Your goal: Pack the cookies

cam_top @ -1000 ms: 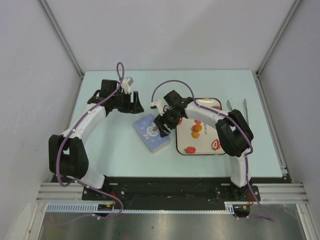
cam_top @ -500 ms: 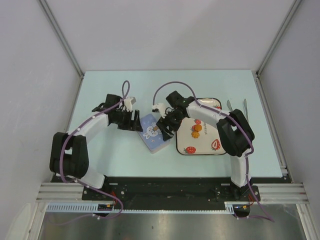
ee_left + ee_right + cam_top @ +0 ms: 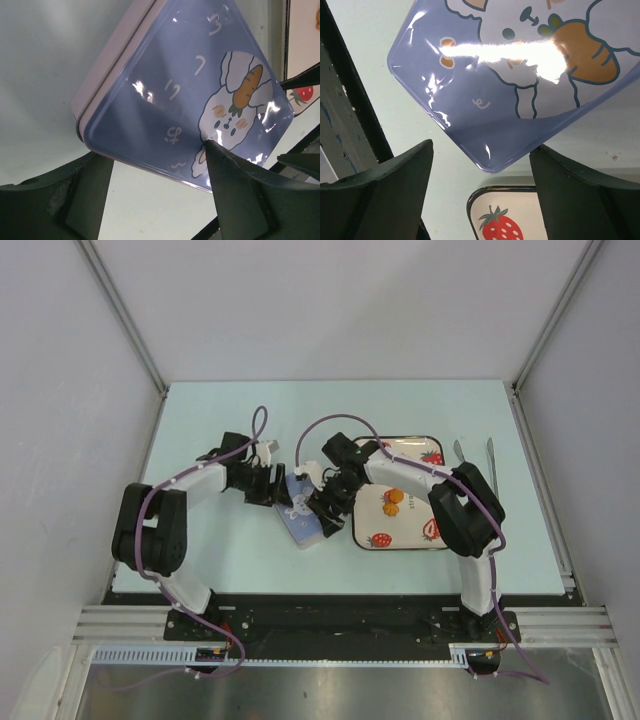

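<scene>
Overhead, a pale green table (image 3: pixel 220 420) is boxed in by grey wall panels on three sides. Near its centre lies a flat blue rectangular tin (image 3: pixel 300 525), turned cornerwise, with a white rabbit and an orange carrot printed on the lid.

The left gripper (image 3: pixel 266 484) sits at the tin's 10 o'clock and the right gripper (image 3: pixel 327 502) at its 2 o'clock. Both pairs of jaws stand apart, each straddling a corner of the tin. Whether they touch it cannot be told.

Just beside the tin at 3 o'clock is a white strawberry-printed tray with a dark rim (image 3: pixel 405 527). Two orange round cookies (image 3: pixel 393 502) rest near its middle.

Two thin metal utensils (image 3: pixel 490 458) lie near the table's 3 o'clock edge. Bare tabletop stretches widest toward 12 and 9 o'clock.

Pale curly characters on the lid are unreadable.
</scene>
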You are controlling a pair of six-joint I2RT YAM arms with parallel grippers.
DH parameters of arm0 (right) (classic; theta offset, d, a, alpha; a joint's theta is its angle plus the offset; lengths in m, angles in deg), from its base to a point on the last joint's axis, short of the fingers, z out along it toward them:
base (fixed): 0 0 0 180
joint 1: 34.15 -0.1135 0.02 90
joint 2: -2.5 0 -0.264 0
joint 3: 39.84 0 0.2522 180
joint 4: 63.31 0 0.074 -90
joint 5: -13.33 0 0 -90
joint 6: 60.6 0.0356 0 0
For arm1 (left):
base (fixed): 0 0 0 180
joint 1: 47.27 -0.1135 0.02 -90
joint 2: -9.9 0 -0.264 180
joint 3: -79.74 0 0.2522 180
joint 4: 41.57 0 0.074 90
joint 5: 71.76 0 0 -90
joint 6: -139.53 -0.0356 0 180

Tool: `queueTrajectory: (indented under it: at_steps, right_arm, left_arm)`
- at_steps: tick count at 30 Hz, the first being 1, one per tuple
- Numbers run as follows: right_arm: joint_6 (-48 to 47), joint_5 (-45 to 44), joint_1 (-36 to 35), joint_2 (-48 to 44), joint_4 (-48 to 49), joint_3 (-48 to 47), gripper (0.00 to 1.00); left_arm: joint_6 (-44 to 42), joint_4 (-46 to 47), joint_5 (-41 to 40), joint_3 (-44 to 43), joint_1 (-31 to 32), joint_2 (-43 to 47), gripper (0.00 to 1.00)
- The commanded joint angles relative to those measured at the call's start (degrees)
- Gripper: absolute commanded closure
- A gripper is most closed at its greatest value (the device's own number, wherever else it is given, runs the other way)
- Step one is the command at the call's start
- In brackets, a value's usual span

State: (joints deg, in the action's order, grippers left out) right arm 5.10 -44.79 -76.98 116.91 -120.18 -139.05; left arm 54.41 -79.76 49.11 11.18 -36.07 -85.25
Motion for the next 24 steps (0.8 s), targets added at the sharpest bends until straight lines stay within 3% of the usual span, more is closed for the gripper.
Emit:
queueTrajectory:
  at_steps: [1, 16, 24]
  right_arm:
    - [-1.1, 0.4, -1.3, -3.1, -0.3, 0.6, 0.18]
    - [1.1, -7.3, -0.4, -1.5, 3.8, -0.6, 0.18]
    - [1.3, -10.1, 0.2, -3.5, 3.6, 0.0, 0.19]
  left_arm:
    - [2.8, 4.6, 1.3, -3.0, 1.4, -2.0, 0.23]
    - [6.9, 6.8, 0.8, -14.4, 2.7, -11.2, 0.23]
    - [6.2, 6.1, -1.0, -14.3, 2.9, -9.2, 0.23]
